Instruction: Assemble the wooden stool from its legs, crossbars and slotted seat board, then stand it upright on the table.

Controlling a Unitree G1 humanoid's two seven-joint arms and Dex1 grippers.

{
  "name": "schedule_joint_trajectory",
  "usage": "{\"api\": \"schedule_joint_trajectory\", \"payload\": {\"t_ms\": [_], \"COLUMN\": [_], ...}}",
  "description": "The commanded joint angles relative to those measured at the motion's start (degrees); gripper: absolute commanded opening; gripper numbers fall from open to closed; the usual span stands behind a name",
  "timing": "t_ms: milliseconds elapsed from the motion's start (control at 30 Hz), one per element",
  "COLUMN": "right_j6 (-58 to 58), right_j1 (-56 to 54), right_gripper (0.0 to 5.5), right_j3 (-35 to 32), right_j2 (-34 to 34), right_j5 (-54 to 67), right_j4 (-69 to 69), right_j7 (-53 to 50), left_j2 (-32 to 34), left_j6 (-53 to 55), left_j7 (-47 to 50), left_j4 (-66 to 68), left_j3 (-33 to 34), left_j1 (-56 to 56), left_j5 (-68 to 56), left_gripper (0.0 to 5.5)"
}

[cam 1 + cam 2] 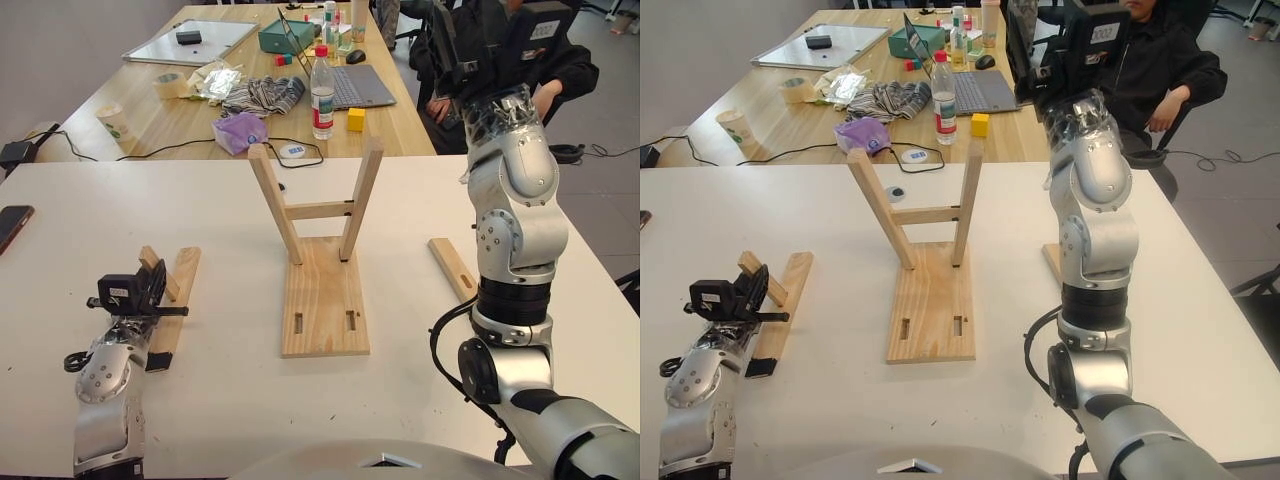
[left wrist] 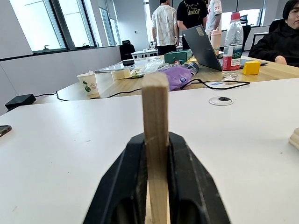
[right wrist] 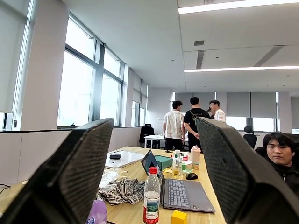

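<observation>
The slotted seat board lies flat in the middle of the white table. Two legs joined by a crossbar stand up from its far end, leaning apart. At the left, another leg with a short crossbar lies flat on the table. My left gripper is shut on this wooden piece; in the left wrist view the black fingers clamp a wooden bar. A loose wooden bar lies right of the board. My right gripper is open and empty, raised high over the table's far right.
A phone lies at the table's left edge. A white puck with a cable sits near the far edge. The table behind holds a water bottle, a laptop, a purple bag and a yellow cube.
</observation>
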Motion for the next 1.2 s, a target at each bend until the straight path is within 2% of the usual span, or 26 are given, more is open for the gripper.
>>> {"api": "schedule_joint_trajectory", "payload": {"t_ms": [33, 333, 367, 433, 600, 700, 833, 933, 1000, 1100, 1167, 1200], "right_j6": [-0.89, -1.27, -1.25, -1.25, -1.38, -1.32, -1.22, -1.08, -0.96, -0.96, -1.26, -1.45], "right_j1": [0.29, 0.17, 0.20, 0.20, 0.25, 0.10, 0.29, 0.67, 0.88, 1.08, 1.04, 0.99], "right_gripper": [3.23, 3.23, 3.23, 3.23, 3.23, 3.23, 3.23, 3.23, 3.23, 3.23, 3.23, 3.23], "right_j3": [0.06, 0.20, 0.23, 0.28, 0.37, 0.42, 0.33, 0.68, 0.72, 0.79, 1.33, 1.62], "right_j2": [-0.14, -0.14, -0.11, -0.09, -0.22, -0.28, -0.47, -0.39, -0.68, -0.85, -0.53, -0.41], "right_j5": [-0.12, -0.16, -0.19, -0.23, -0.27, -0.20, -0.25, -0.45, -0.50, -0.53, -0.62, -0.72], "right_j4": [0.15, 0.76, 0.73, 0.75, 0.68, 0.62, 0.57, 0.11, -0.20, -0.20, 0.08, 0.21], "right_j7": [-0.18, -0.33, -0.37, -0.45, -0.66, -0.64, -0.61, -0.64, -0.45, -0.37, -0.25, -0.17], "left_j2": [-1.48, -1.33, -1.30, -1.22, -0.36, 1.05, 3.20, 8.36, 13.90, 20.03, 23.02, 23.95], "left_j6": [0.62, -0.31, -0.26, -0.25, -0.16, 0.42, -0.39, 4.25, 9.20, 14.63, 18.20, 20.14], "left_j7": [-0.97, -1.23, -1.17, -1.12, -1.14, -1.47, -3.55, -10.20, -12.83, -11.33, -8.62, -7.38], "left_j4": [6.60, 7.83, 7.82, 7.71, 7.73, 5.95, 1.58, -5.31, -7.08, -5.84, -4.79, -4.72], "left_j3": [-0.32, -0.79, -0.95, -1.25, -0.98, -0.16, 4.37, 7.84, 12.60, 17.96, 19.24, 18.98], "left_j1": [4.55, 4.07, 4.12, 4.09, 4.21, 4.89, 5.43, 4.64, 1.25, -7.79, -14.96, -18.00], "left_j5": [0.54, -0.86, -0.69, -0.36, 0.67, 1.00, -2.98, -11.94, -19.09, -26.28, -29.77, -31.19], "left_gripper": [0.37, 0.37, 0.76, 0.87, 1.67, 1.67, 1.67, 1.67, 1.67, 1.67, 1.67, 1.48]}}
